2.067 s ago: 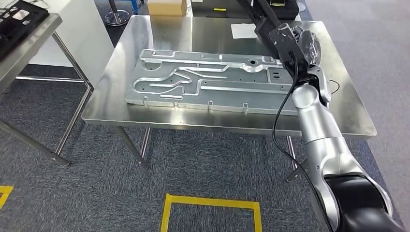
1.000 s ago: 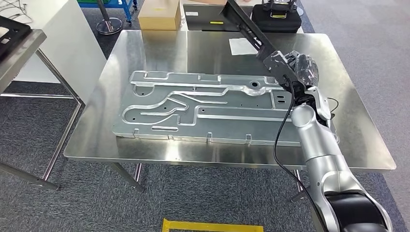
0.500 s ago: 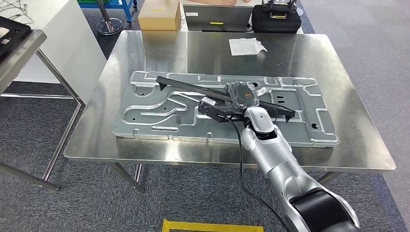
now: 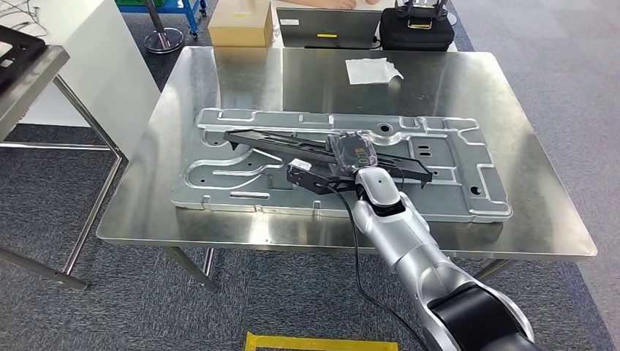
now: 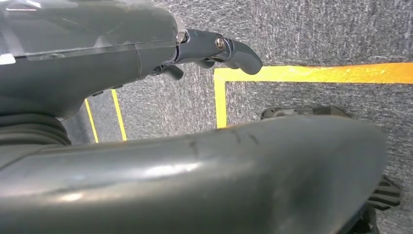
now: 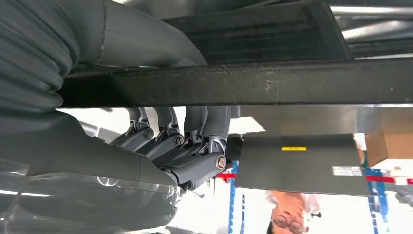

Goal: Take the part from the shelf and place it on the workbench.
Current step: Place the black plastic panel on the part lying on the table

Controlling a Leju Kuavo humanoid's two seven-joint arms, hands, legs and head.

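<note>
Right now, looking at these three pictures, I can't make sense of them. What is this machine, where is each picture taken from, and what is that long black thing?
This is a humanoid robot with two silver arms ending in many-fingered hands. The wide picture is taken from its head, looking down at a steel workbench. On the bench lies a large stamped metal panel, and farther back a crumpled white sheet.

The right hand grips a long black part and holds it low over the panel; whether it touches the panel I cannot tell.

The other two pictures come from cameras at the wrists, so they look turned. The right wrist view shows the fingers wrapped around that black part from close up. The left wrist view shows the left hand hanging beside the body over grey carpet with yellow floor tape, holding nothing, fingers open.
</note>
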